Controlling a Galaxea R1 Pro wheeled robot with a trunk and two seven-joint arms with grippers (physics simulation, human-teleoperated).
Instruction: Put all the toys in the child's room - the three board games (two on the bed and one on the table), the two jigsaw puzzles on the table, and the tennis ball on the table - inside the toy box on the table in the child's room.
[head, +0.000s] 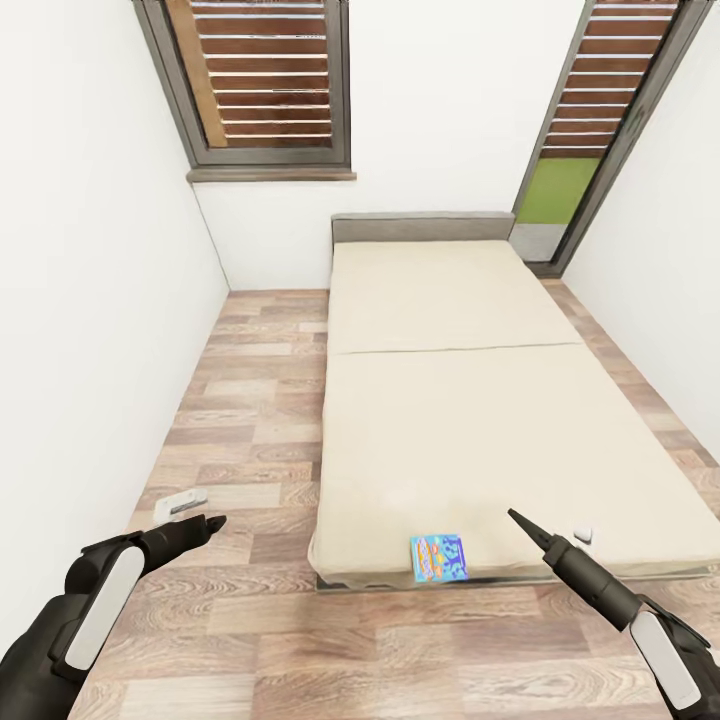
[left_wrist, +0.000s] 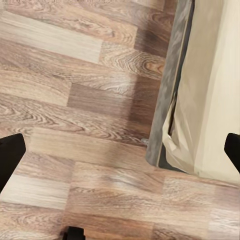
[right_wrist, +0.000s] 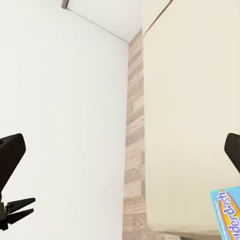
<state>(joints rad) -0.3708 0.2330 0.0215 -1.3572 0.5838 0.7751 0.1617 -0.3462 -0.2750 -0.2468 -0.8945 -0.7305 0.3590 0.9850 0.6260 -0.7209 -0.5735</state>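
A small blue board game (head: 438, 557) lies flat on the beige bed (head: 450, 420), right at the mattress's near foot edge. Its corner with printed lettering shows in the right wrist view (right_wrist: 227, 212). My right gripper (head: 520, 522) hovers open just right of the game, above the foot of the bed. My left gripper (head: 205, 523) is open over the wood floor, left of the bed's near corner (left_wrist: 172, 145). Neither holds anything. The table, toy box, jigsaw puzzles and tennis ball are out of view.
A small white object (head: 583, 534) rests on the mattress near the right gripper. A pale flat item (head: 180, 503) lies on the floor by the left wall. White walls close in on both sides; a window (head: 265, 80) and a tall window (head: 590, 120) stand behind the bed.
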